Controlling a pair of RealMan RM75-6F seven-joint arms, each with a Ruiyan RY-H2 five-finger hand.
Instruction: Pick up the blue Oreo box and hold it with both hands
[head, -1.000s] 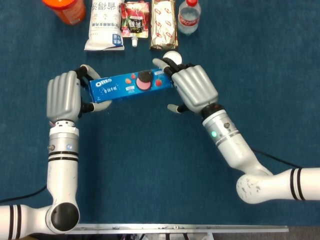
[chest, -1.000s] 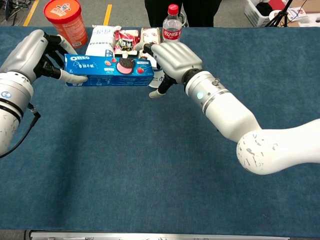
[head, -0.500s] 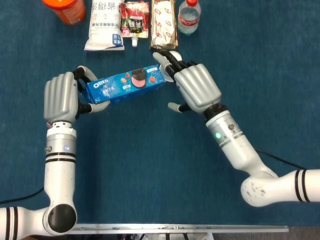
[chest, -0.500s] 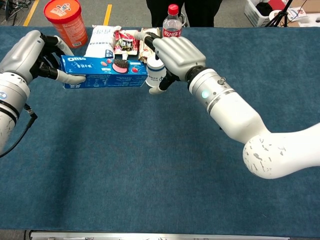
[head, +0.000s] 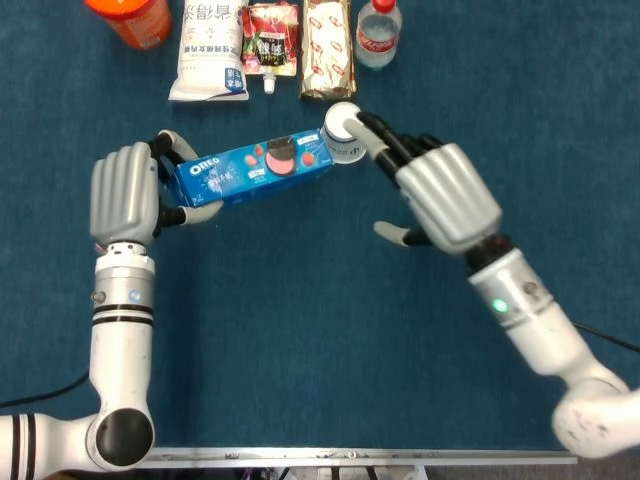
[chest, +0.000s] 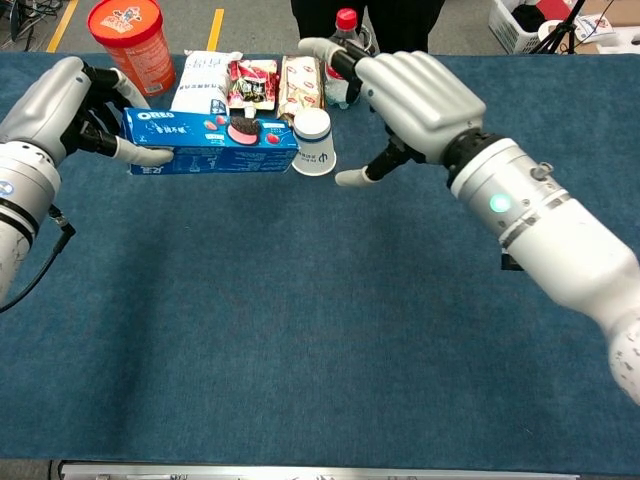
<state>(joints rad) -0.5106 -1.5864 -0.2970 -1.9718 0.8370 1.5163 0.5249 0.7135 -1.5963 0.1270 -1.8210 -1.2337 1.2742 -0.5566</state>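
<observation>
The orange canister (head: 130, 18) at the far left corner of the tabletop (head: 300, 330) is cut off by the top edge in the head view, as are the white pouch (head: 208, 50), the red snack packet (head: 271, 40), the wrapped biscuit pack (head: 329, 45) and the bottle (head: 378, 32) lined up along the far edge. In the chest view the bottle is mostly hidden behind the right hand (chest: 415, 100). The left end of the blue Oreo box (head: 255, 172) is covered by the left hand (head: 128, 190), so how deep the grip goes cannot be made out.

The left hand grips that end of the box, fingers curled over the far side and thumb under the near side, holding it clear of the tabletop with its right end tilted slightly toward the far edge. The right hand is spread, fingers apart and thumb hanging free, and holds nothing; its fingertips (head: 372, 132) lie just beside a white cup (head: 343, 132) that sits at the box's right end.

Half a second ago the right hand was closed in against the box's right end; it has since drawn back toward the right edge and let go, uncovering the cup. The left hand's grip and the box's place are nearly unchanged.
</observation>
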